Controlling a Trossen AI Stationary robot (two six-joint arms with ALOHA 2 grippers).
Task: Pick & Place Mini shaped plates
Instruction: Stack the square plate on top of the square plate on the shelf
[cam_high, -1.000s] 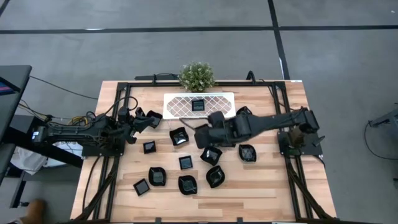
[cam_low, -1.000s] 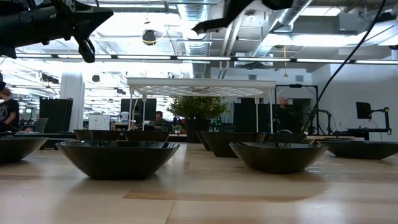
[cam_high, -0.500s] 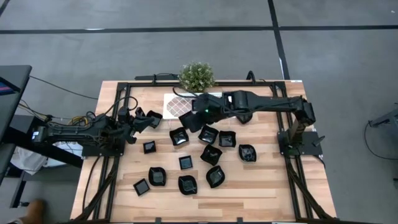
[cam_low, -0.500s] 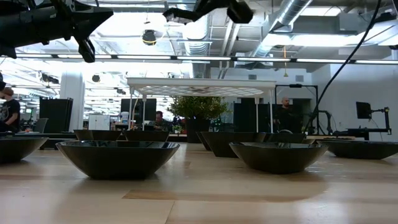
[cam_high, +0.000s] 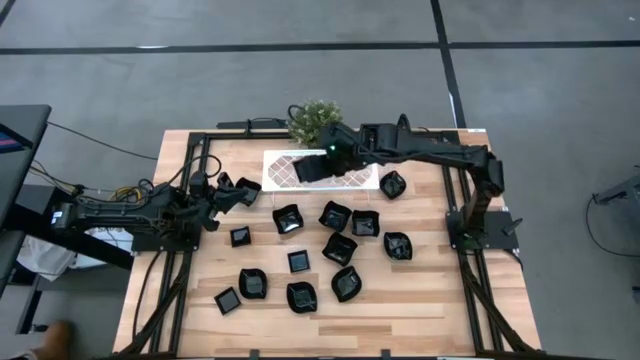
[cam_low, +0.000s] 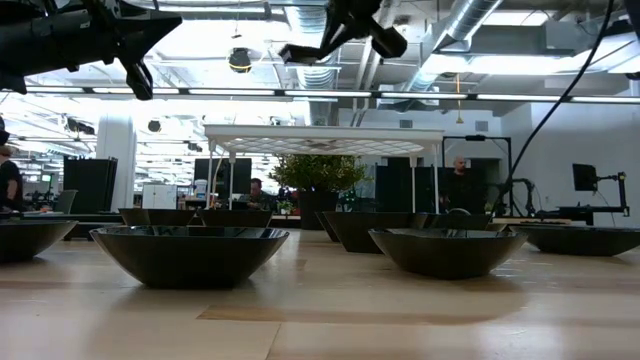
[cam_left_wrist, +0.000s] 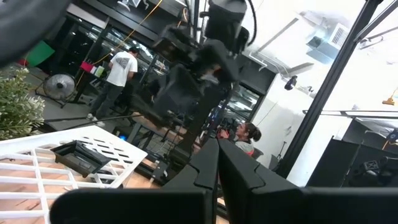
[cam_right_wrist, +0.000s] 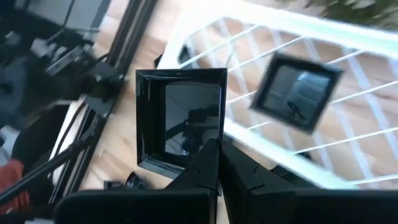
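The right gripper (cam_right_wrist: 217, 163) pinches a square black plate (cam_right_wrist: 180, 118) by its rim, above the white tray (cam_high: 368, 170) at upper middle. It looks hard, shiny and slippery — the thin edge seems the best spot to grab. The left gripper (cam_left_wrist: 216, 163) is closed and empty — it waits at left.

No text, label or number can be read anywhere

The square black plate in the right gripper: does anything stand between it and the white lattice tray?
Nothing visible does. The right gripper holds the square black plate above the white lattice tray, where one other black plate lies to the side.
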